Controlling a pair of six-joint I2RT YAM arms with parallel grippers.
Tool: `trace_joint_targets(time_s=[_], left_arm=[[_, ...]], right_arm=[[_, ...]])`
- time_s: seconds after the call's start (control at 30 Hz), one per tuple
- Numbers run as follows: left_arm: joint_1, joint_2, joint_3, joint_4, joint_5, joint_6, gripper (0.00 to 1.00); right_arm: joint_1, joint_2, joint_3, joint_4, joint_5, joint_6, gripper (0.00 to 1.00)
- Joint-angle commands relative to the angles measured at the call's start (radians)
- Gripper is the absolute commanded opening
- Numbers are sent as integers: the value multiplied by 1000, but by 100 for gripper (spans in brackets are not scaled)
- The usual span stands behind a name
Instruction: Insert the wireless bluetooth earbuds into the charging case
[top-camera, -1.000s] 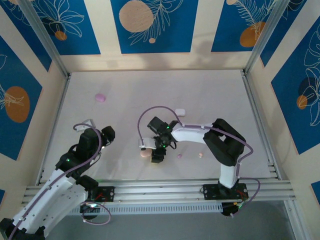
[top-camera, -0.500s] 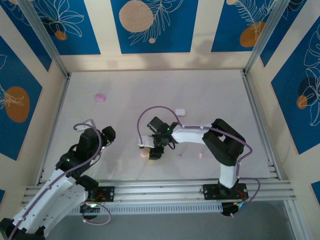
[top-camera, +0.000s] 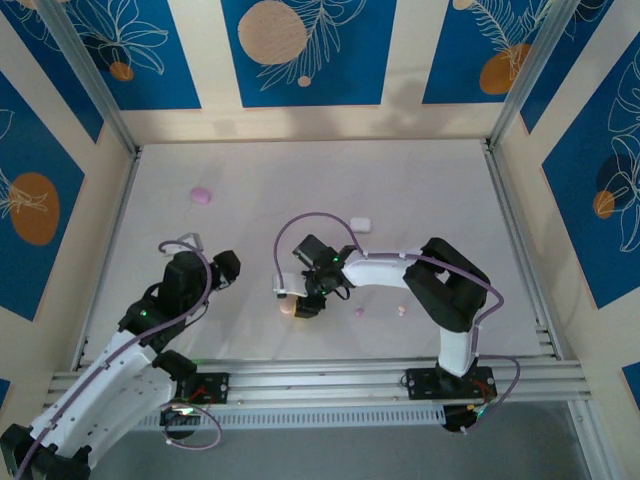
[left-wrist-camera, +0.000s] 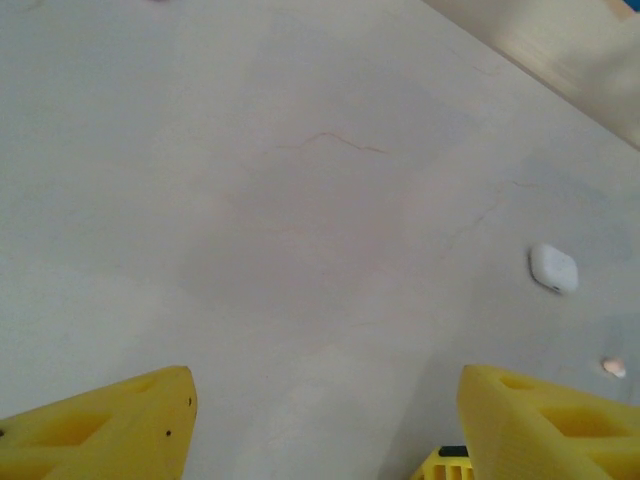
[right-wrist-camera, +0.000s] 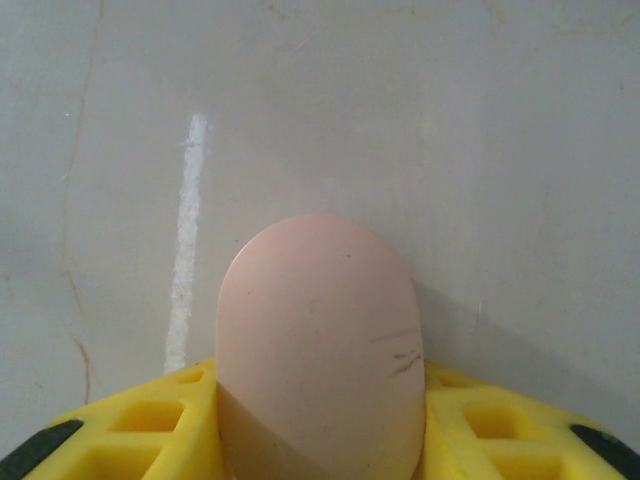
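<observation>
A pale pink, egg-shaped charging case (right-wrist-camera: 318, 330) lies closed on the table, and my right gripper (right-wrist-camera: 318, 445) is closing on it, a yellow finger (right-wrist-camera: 150, 430) to each side. From above, this case (top-camera: 287, 309) sits under the right gripper (top-camera: 300, 302) near the table's middle front. Two tiny earbuds lie to its right, a purple one (top-camera: 359, 311) and a pale one (top-camera: 401, 311). My left gripper (top-camera: 226, 266) hovers open to the left, with only bare table between its fingers (left-wrist-camera: 110, 430). The left wrist view picks up a tiny pale earbud (left-wrist-camera: 614, 367) at the right edge.
A white case (top-camera: 361, 223) lies behind the right arm, also seen as the white case (left-wrist-camera: 553, 268) in the left wrist view. A purple case (top-camera: 201, 195) rests far back left. Metal rails and patterned walls border the white table (top-camera: 420, 190).
The right jaws have closed in on the pink case and shifted slightly left. The left arm has reached a little forward and to the right.
</observation>
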Motion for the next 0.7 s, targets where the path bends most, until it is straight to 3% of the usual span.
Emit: trace_joint_targets(time_s=[0.0, 0.17, 0.33, 0.5, 0.67], left_arm=[[12, -18, -23, 131, 103, 84, 66], [11, -44, -78, 388, 292, 211, 58], [10, -6, -88, 641, 589, 358, 55], [-3, 71, -71, 790, 864, 449, 56], [-34, 134, -49, 854, 973, 538, 61]], right_arm=[[-20, -95, -20, 12, -74, 91, 38], [-109, -295, -46, 9, -242, 244, 37], [-239, -481, -54, -43, -446, 317, 36], [-327, -580, -4, -165, -585, 285, 36], [-341, -610, 60, -267, -624, 221, 36]])
